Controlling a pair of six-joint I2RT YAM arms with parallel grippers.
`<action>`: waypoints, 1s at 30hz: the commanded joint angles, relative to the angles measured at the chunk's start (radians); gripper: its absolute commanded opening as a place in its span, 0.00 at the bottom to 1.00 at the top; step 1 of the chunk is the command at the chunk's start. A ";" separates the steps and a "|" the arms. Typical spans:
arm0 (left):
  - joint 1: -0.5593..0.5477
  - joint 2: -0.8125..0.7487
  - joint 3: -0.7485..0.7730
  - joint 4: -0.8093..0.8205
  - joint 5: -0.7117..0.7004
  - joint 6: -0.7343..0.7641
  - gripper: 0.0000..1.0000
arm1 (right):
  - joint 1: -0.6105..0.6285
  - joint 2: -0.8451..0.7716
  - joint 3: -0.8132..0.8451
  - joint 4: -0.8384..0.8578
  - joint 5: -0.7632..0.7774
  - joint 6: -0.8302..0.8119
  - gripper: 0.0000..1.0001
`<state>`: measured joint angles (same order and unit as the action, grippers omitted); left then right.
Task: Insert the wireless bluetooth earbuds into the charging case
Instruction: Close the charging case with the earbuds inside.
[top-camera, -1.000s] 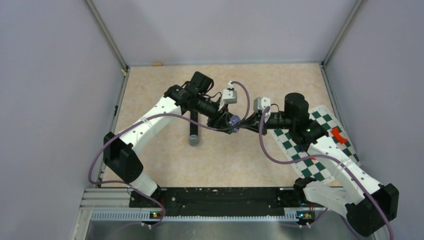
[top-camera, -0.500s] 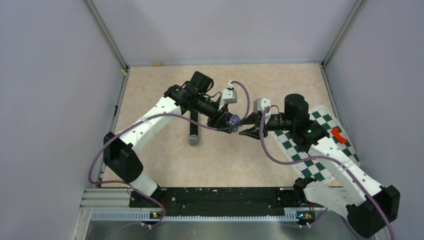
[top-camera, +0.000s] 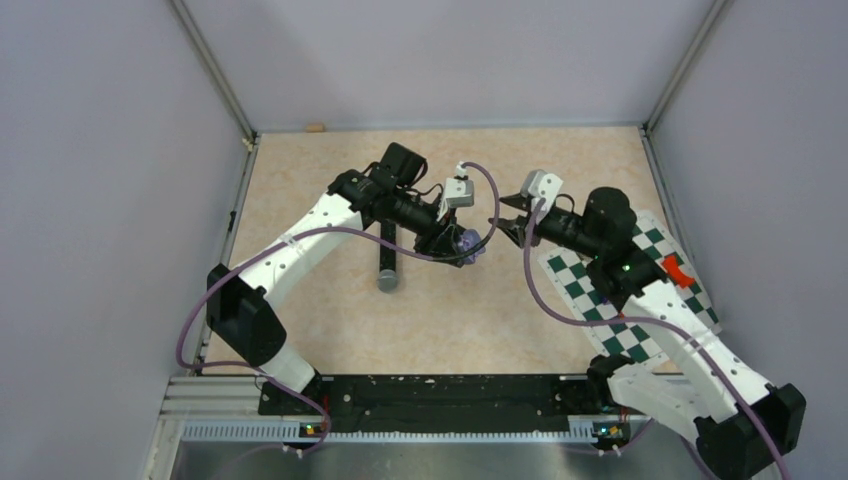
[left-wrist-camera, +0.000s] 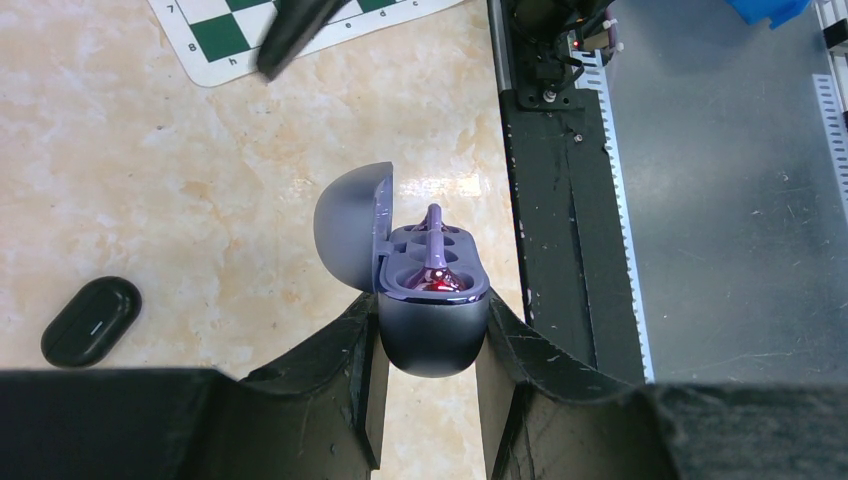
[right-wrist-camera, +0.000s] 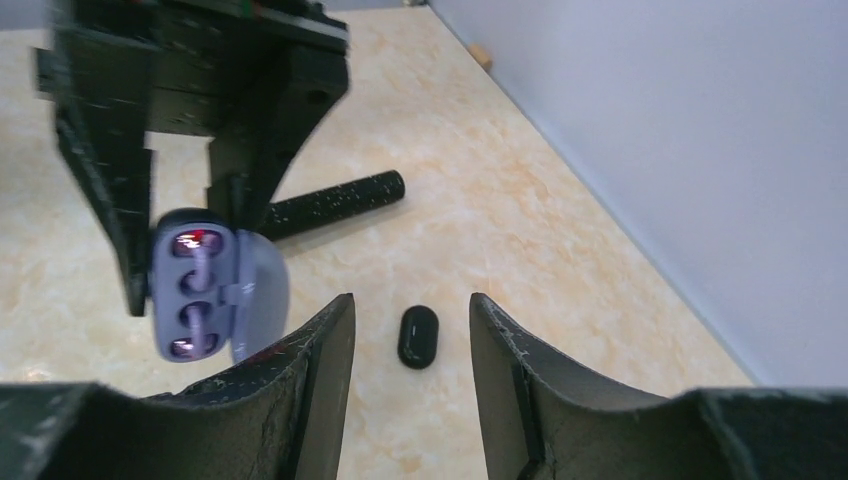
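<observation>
Here's the charging case (left-wrist-camera: 432, 330), a rounded grey-purple shell with its lid (left-wrist-camera: 345, 225) swung open to the side. Down in its tray lies a purple earbud (left-wrist-camera: 433, 245), its stem running along the middle between the round wells and a red gleam at the near end. Whether it sits fully home, I can't tell from here.

My left gripper (left-wrist-camera: 432, 312) has the case: one finger presses on each side of the lower shell, jaws drawn in snug against it, holding it up off the table (top-camera: 320, 200) with the open tray facing my wrist camera.

Over on my other side, my right gripper (right-wrist-camera: 410, 305) has its jaws standing apart with nothing between them, the tabletop showing through the gap. It hangs near the case but apart from it. In the right wrist view the case is off to the left of my fingers, tray turned towards me.

Below, on the marble-patterned table, a small black oval capsule (right-wrist-camera: 418, 336) lies on its own, showing right in the gap between my right fingers. Beyond it a black microphone (right-wrist-camera: 335, 205) lies flat. From above, that microphone sits under my left forearm, and a green-and-white chessboard mat (top-camera: 640, 290) lies beneath my right arm with a small red piece (top-camera: 677, 270) on it.
</observation>
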<state>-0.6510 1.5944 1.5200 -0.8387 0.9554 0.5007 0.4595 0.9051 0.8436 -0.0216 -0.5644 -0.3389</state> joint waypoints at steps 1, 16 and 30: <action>-0.004 -0.042 0.029 0.016 0.030 0.019 0.00 | -0.012 0.081 -0.005 0.055 0.100 0.018 0.46; -0.003 -0.041 0.028 0.016 0.028 0.021 0.00 | -0.011 0.032 -0.013 -0.064 -0.455 -0.017 0.47; -0.005 -0.044 0.021 0.023 0.019 0.019 0.00 | -0.028 -0.031 -0.004 0.010 -0.289 0.039 0.78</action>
<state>-0.6510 1.5925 1.5200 -0.8520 0.9585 0.5076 0.4416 0.9016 0.8257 -0.1196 -1.0489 -0.3305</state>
